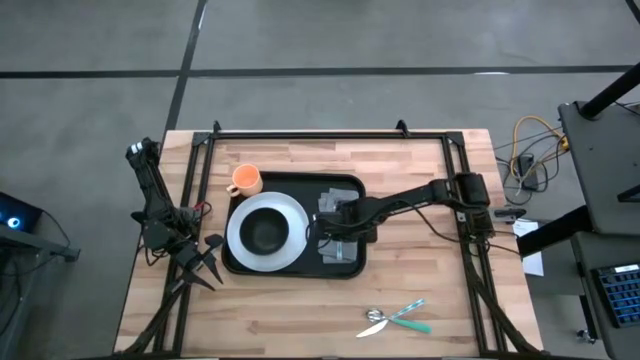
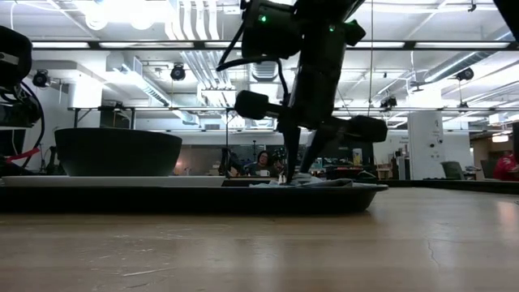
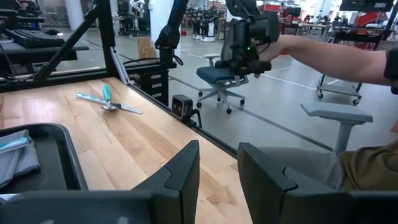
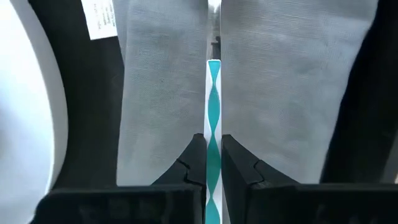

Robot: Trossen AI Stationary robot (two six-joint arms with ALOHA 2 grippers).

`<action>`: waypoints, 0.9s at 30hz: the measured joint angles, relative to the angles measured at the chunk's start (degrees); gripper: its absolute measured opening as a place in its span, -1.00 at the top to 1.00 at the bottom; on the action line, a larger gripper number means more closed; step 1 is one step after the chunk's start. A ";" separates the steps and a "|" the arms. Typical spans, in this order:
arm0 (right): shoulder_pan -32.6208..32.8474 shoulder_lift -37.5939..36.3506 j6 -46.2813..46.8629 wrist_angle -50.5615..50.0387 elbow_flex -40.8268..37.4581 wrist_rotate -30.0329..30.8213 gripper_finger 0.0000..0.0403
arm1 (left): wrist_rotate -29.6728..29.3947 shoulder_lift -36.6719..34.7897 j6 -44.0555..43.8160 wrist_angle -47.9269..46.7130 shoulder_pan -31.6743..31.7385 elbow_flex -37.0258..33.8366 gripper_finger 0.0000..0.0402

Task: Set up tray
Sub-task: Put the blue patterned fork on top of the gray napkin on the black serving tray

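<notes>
The black tray (image 1: 345, 186) lies mid-table. It carries a white plate (image 1: 240, 240) with a black bowl (image 1: 265, 232) on it, and a grey napkin (image 1: 336, 203) on its right part. My right gripper (image 4: 213, 155) is over the napkin (image 4: 280, 87), pointing down, shut on a teal-and-white-handled utensil (image 4: 213, 93). In the low view the right gripper (image 2: 293, 174) reaches down to the napkin. My left gripper (image 1: 205, 262) waits open by the tray's left near corner; its fingers (image 3: 186, 168) hold nothing. My right gripper pinches the utensil's teal-and-white handle (image 4: 213, 127) between its two fingers, coming from above. The handle runs along the middle of the napkin, with its metal part (image 4: 213, 12) pointing away from the fingers. I cannot tell whether it rests on the napkin or hangs just above it.
An orange cup (image 1: 245, 180) stands by the tray's far left corner. More teal-handled utensils (image 1: 395, 318) lie on the bare wood near the table's near edge, also seen as utensils (image 3: 109, 102) in the left wrist view. A person's arm (image 3: 336, 53) shows beyond the table.
</notes>
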 joint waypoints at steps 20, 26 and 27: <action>-0.03 0.11 3.03 -1.02 -0.17 2.38 0.78 | -0.02 0.00 0.00 0.00 0.02 0.00 0.55; -0.03 0.11 2.29 -0.99 -0.17 2.38 0.69 | -0.02 0.00 0.00 0.00 0.02 -0.01 0.55; -0.03 0.11 2.27 -0.99 -0.17 2.38 0.69 | -0.02 0.00 0.00 0.00 0.02 0.00 0.55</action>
